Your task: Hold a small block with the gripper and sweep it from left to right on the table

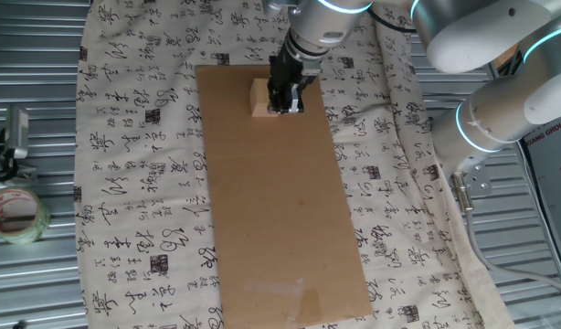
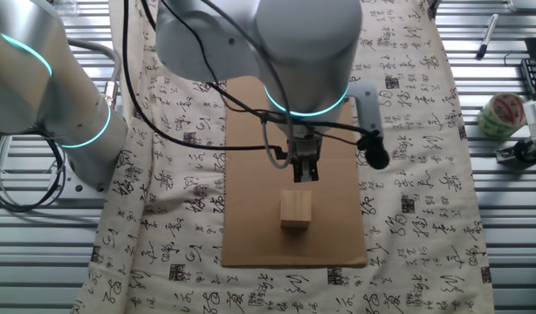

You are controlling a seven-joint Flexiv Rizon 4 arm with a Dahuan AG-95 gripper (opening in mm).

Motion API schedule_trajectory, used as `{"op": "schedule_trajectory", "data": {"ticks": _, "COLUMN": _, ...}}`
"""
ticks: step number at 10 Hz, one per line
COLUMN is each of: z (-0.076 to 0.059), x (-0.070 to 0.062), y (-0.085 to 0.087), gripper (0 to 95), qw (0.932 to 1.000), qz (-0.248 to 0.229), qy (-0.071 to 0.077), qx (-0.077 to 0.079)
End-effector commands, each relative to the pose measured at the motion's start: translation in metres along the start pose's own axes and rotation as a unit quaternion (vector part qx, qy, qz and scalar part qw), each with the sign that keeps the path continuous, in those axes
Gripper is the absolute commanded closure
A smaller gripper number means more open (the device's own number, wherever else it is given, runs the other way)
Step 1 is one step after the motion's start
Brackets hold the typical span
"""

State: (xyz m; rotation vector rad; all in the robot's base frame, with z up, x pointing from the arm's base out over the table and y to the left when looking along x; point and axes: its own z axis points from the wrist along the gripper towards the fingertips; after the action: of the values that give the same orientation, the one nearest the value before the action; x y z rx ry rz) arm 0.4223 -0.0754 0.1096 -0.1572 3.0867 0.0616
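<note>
The arm points the gripper (image 2: 305, 174) straight down just behind the small block (image 2: 296, 210), seemingly above it; jaw state unclear. Tape roll (image 1: 15, 216) lies well aside.

Small block (image 2: 296, 210): a pale tan wooden cube, seen resting flat and upright on the brown cardboard sheet of the worktop (image 2: 399, 218), just beside the tip of the black tool (image 2: 305, 174); contact cannot be determined.

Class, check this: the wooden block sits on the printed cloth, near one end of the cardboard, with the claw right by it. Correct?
Not quite. The block sits on the cardboard itself, not on the cloth; the other fixed view shows it. It is near one end, with the claw by it.
</note>
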Motion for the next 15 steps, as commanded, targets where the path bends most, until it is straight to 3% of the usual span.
{"op": "schedule_trajectory", "data": {"ticks": 1, "z": 0.0009, "x": -0.0011, "y": -0.0002, "gripper": 95.0, "qw": 0.9993, "qz": -0.025, "qy": 0.026, "qx": -0.009}}
{"op": "schedule_trajectory", "data": {"ticks": 3, "z": 0.0009, "x": -0.0011, "y": -0.0002, "gripper": 95.0, "qw": 0.9984, "qz": -0.03, "qy": 0.047, "qx": -0.011}}
{"op": "schedule_trajectory", "data": {"ticks": 5, "z": 0.0009, "x": -0.0011, "y": -0.0002, "gripper": 95.0, "qw": 0.9982, "qz": -0.019, "qy": 0.056, "qx": -0.009}}
{"op": "schedule_trajectory", "data": {"ticks": 11, "z": 0.0009, "x": -0.0011, "y": -0.0002, "gripper": 95.0, "qw": 0.9961, "qz": 0.072, "qy": 0.045, "qx": 0.022}}
{"op": "schedule_trajectory", "data": {"ticks": 15, "z": 0.0009, "x": -0.0011, "y": -0.0002, "gripper": 95.0, "qw": 0.9937, "qz": 0.105, "qy": 0.029, "qx": 0.028}}
